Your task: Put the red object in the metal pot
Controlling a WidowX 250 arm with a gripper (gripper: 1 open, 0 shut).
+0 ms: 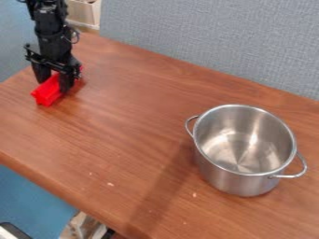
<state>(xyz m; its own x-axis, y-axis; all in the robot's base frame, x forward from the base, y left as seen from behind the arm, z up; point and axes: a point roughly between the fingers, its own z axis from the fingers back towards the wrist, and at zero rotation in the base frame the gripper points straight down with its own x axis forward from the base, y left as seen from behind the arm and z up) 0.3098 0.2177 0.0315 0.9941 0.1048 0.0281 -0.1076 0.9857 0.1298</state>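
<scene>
With its black two-fingered hand pointing straight down at the far left corner of the brown wooden tabletop, the robot arm is at the start of the carrying step of the job: the fingers stand drawn together on the small bright red rectangular block, which sits low between them and appears to rest on the wood, not yet lifted. Well apart, toward the near right of the tabletop, the shiny round stainless-steel pot with its rolled rim and small loop handles stands upright, open and empty. Nothing lies between block and pot. Judging by the scene, the pick looks made and the carry has just begun; the next move calls for a clean lift straight up, high enough to clear the pot's rim, then a long diagonal travel across the wood to a point above the pot's mouth before the fingers part. Whether the grip is square on the block cannot be told at this size.
</scene>
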